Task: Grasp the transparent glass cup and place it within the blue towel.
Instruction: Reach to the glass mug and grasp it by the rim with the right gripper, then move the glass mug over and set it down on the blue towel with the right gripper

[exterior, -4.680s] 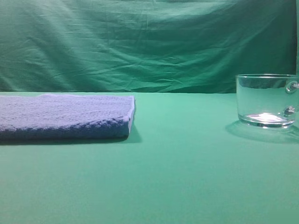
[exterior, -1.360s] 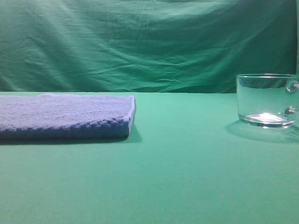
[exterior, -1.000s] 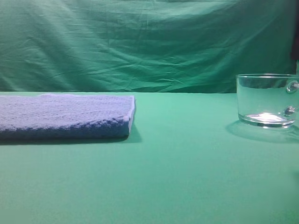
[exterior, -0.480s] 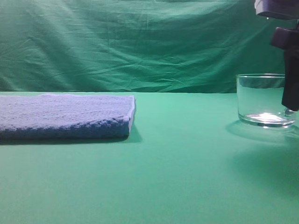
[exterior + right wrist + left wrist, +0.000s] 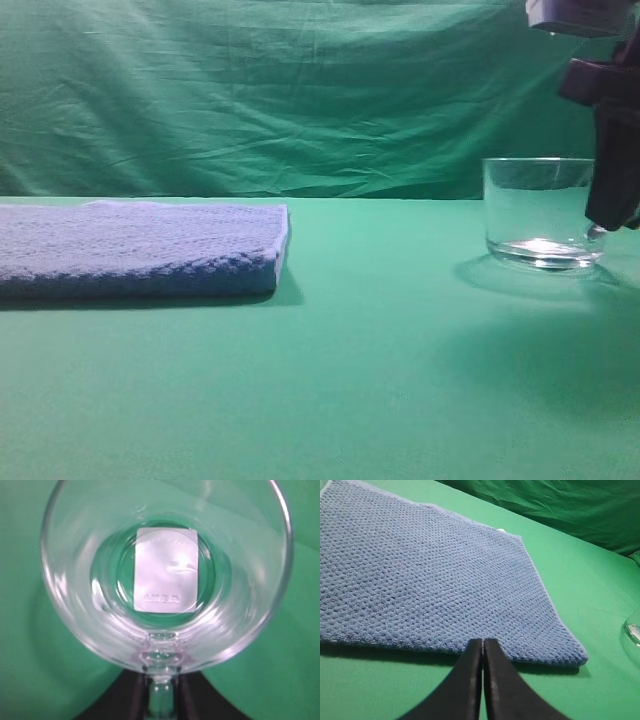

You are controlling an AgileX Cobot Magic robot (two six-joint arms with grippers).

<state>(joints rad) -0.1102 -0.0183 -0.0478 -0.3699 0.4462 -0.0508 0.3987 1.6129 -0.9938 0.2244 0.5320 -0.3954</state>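
The transparent glass cup (image 5: 538,212) is at the right of the green table, upright, its base at or barely above the cloth. My right gripper (image 5: 604,222) comes down from above at the cup's right side. In the right wrist view the cup (image 5: 165,570) fills the frame, seen from above, and my right gripper (image 5: 161,692) is shut on its looped handle, one dark finger on each side. The blue towel (image 5: 140,250) lies flat at the left. My left gripper (image 5: 483,643) hovers shut and empty at the towel's (image 5: 420,580) near edge.
A green cloth covers the table (image 5: 380,380) and hangs as a backdrop (image 5: 300,90). A white label (image 5: 166,570) sits under the cup's base. The cup's edge (image 5: 634,630) shows at the right border of the left wrist view.
My right gripper came down from the top right and shut on the cup's handle. The cup has since shifted a little to the left. The towel has not moved.
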